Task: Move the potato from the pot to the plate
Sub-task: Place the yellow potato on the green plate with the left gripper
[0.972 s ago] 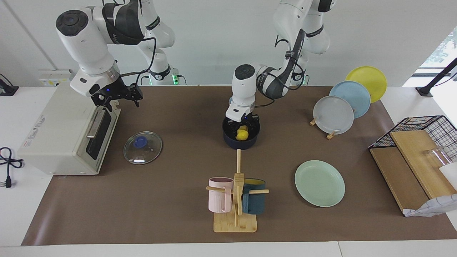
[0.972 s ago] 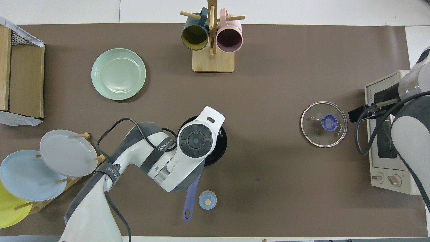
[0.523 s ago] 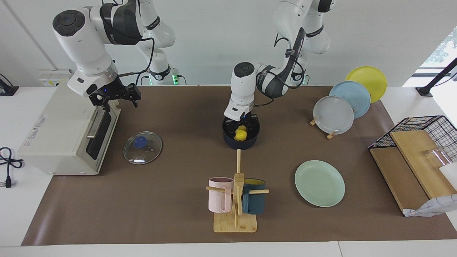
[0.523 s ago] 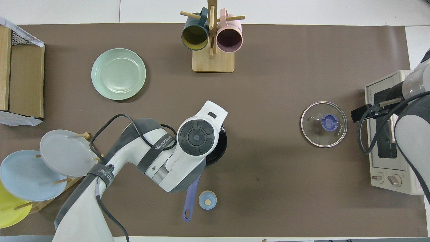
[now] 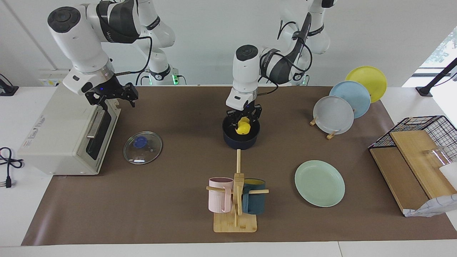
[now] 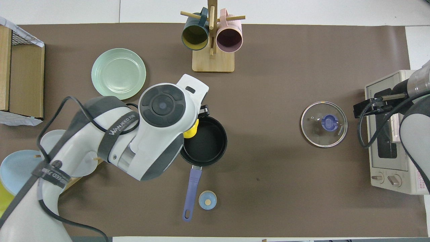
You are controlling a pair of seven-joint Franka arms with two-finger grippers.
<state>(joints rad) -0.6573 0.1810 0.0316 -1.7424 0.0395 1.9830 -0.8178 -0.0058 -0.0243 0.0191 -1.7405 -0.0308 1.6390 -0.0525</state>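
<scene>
The yellow potato (image 5: 243,127) hangs just above the rim of the dark blue pot (image 5: 240,141), with my left gripper (image 5: 244,121) shut on it from above. In the overhead view the potato (image 6: 191,131) peeks out from under the left arm at the edge of the pot (image 6: 206,142), whose black inside holds nothing else and whose blue handle (image 6: 190,190) points toward the robots. The mint-green plate (image 5: 319,183) lies bare, farther from the robots and toward the left arm's end (image 6: 118,74). My right gripper (image 5: 113,95) stands open above the toaster oven's front.
A glass lid (image 5: 142,147) lies beside the toaster oven (image 5: 59,137). A mug tree (image 5: 235,200) stands farther out than the pot. A rack of grey, blue and yellow plates (image 5: 334,115) and a wire basket with boards (image 5: 416,157) fill the left arm's end. A small blue disc (image 6: 207,200) lies by the handle.
My left gripper has risen out of the pot with the potato in it and drifted toward the plate. My right gripper has lifted slightly over the toaster oven.
</scene>
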